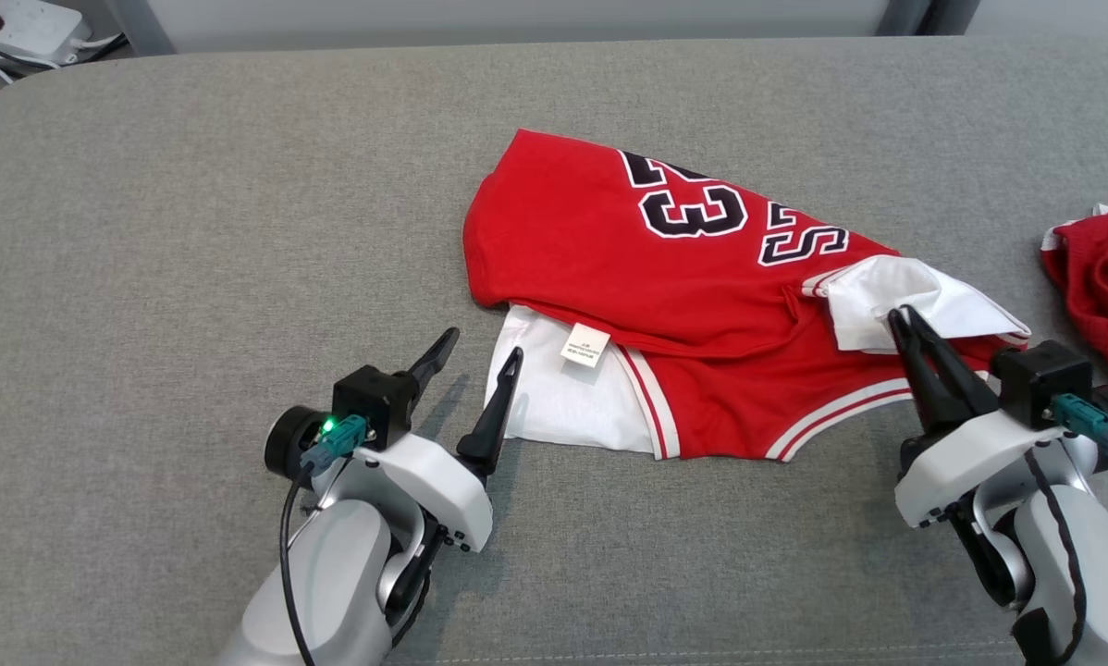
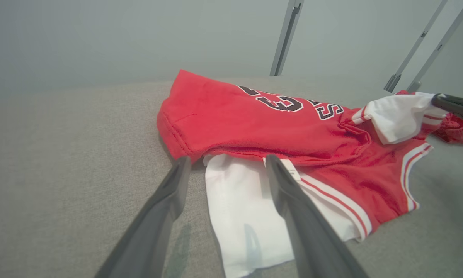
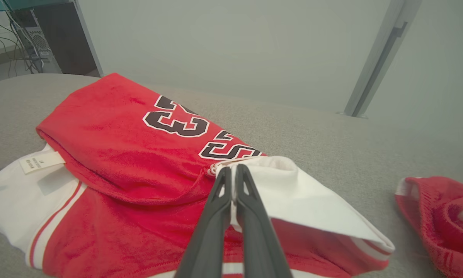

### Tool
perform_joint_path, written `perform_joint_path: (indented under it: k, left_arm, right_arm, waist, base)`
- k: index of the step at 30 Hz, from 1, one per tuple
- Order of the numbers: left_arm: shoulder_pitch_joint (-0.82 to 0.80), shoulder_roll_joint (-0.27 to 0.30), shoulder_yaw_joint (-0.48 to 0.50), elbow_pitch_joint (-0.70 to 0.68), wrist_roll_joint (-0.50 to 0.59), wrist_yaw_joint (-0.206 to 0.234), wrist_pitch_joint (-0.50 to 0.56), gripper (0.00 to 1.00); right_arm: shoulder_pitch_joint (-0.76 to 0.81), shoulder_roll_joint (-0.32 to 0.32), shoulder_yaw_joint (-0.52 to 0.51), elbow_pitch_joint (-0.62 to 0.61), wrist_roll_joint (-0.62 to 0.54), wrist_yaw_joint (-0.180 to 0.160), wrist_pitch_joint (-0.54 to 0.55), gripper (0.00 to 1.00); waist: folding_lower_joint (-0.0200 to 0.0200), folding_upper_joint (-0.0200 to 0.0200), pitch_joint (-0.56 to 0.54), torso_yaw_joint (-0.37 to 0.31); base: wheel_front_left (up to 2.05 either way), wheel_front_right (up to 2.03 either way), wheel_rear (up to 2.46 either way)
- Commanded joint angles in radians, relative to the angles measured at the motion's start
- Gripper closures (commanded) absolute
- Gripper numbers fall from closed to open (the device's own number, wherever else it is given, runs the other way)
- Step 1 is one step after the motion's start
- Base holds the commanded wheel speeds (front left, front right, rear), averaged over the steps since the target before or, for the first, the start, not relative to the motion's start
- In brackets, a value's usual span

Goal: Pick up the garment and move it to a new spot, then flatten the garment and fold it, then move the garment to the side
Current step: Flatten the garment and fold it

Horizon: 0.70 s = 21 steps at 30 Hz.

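right gripper (image 1: 904,319): jaws pinched shut on white turned-out flap of garment (image 1: 609,250) | left gripper (image 1: 482,344): jaws wide apart, empty, tips astride garment's white corner edge | beyond both: red number-printed body, rumpled on grey padded surface (image 1: 193,231) | outward of right jaws: second red cloth (image 1: 1100,277), apart

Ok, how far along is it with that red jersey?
Early. The red jersey lies doubled over on the grey surface, not flat. The right claw is shut on a white turned-out flap; the left claw stands open at a white corner. Flattening, folding and moving aside remain.
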Motion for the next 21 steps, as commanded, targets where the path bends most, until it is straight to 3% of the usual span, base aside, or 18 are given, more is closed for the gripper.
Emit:
perform_joint_path:
  k: [1, 3, 4, 5, 6, 13, 21]
  left_arm:
    - [-0.057, 0.010, 0.021, -0.007, 0.017, -0.010, -0.009, 0.00]
    - [-0.088, 0.010, 0.019, 0.021, 0.038, -0.013, -0.009, 0.00]
    - [-0.107, 0.012, 0.020, 0.040, 0.051, -0.013, -0.009, 0.00]
    - [-0.128, 0.018, 0.019, 0.060, 0.067, -0.014, -0.009, 0.00]
    - [-0.152, 0.027, 0.010, 0.077, 0.093, -0.014, -0.009, 0.00]
    - [-0.275, 0.077, -0.027, 0.264, 0.199, 0.017, -0.009, 0.00]
    - [-0.328, 0.103, -0.028, 0.302, 0.234, 0.052, -0.009, 0.00]
  right_arm:
    - [-0.018, -0.009, 0.030, -0.004, 0.006, 0.003, -0.013, 0.76]
    - [-0.035, -0.002, 0.055, 0.016, 0.021, 0.003, -0.025, 0.75]
    - [-0.045, 0.000, 0.067, 0.025, 0.025, 0.003, -0.030, 0.60]
    - [-0.055, 0.004, 0.080, 0.033, 0.029, 0.003, -0.034, 0.07]
    - [-0.066, 0.008, 0.092, 0.035, 0.034, 0.003, -0.039, 0.00]
    - [-0.118, 0.040, 0.158, 0.044, 0.034, 0.003, -0.055, 0.00]
    - [-0.136, 0.058, 0.167, 0.038, 0.037, 0.003, -0.058, 0.00]
  waist:
    - [0.0000, 0.0000, 0.008, -0.009]
    - [0.0000, 0.0000, 0.016, -0.020]
    - [0.0000, 0.0000, 0.020, -0.026]
    - [0.0000, 0.0000, 0.024, -0.034]
    - [0.0000, 0.0000, 0.030, -0.041]
    - [0.0000, 0.0000, 0.073, -0.106]
    - [0.0000, 0.0000, 0.113, -0.149]
  base:
    - [0.00, 0.00, 0.00]
    - [0.00, 0.00, 0.00]
    - [0.00, 0.00, 0.00]
    - [0.00, 0.00, 0.00]
    - [0.00, 0.00, 0.00]
    - [0.00, 0.00, 0.00]
    - [0.00, 0.00, 0.00]
